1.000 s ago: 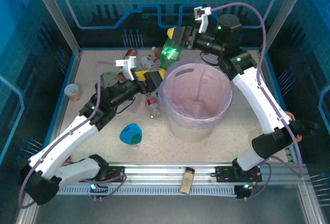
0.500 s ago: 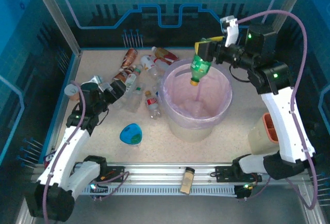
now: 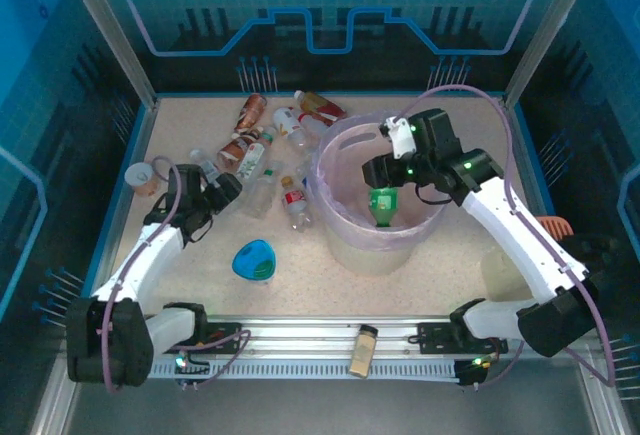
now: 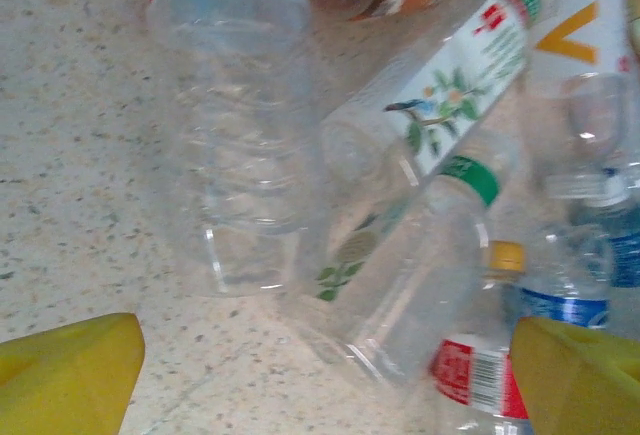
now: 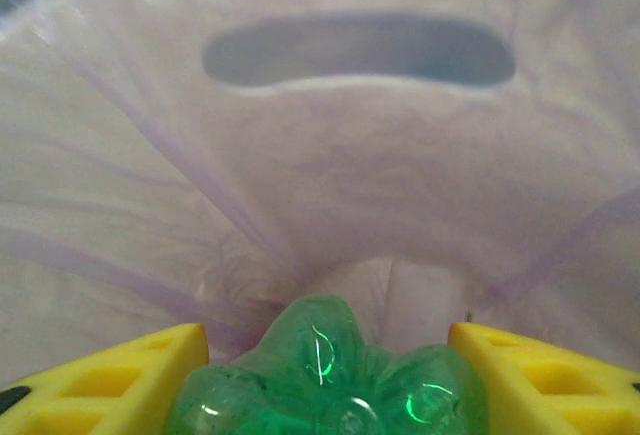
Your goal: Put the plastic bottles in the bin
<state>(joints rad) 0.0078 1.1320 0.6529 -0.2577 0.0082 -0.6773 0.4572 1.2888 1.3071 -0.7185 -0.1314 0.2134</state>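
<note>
Green bottle [image 3: 383,205] is hanging inside the bin [image 3: 350,247], right gripper [image 3: 384,187] gripping it; left gripper [image 4: 325,385] is hovering open over clear bottles [image 4: 400,285].

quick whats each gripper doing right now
Left gripper: open, holding nothing, above the loose bottles on the table.
Right gripper: shut on the green bottle, inside the bin.

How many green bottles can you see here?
1: the green bottle, held by the right gripper inside the bin. Another could hide among the clear bottles on the table.
</note>
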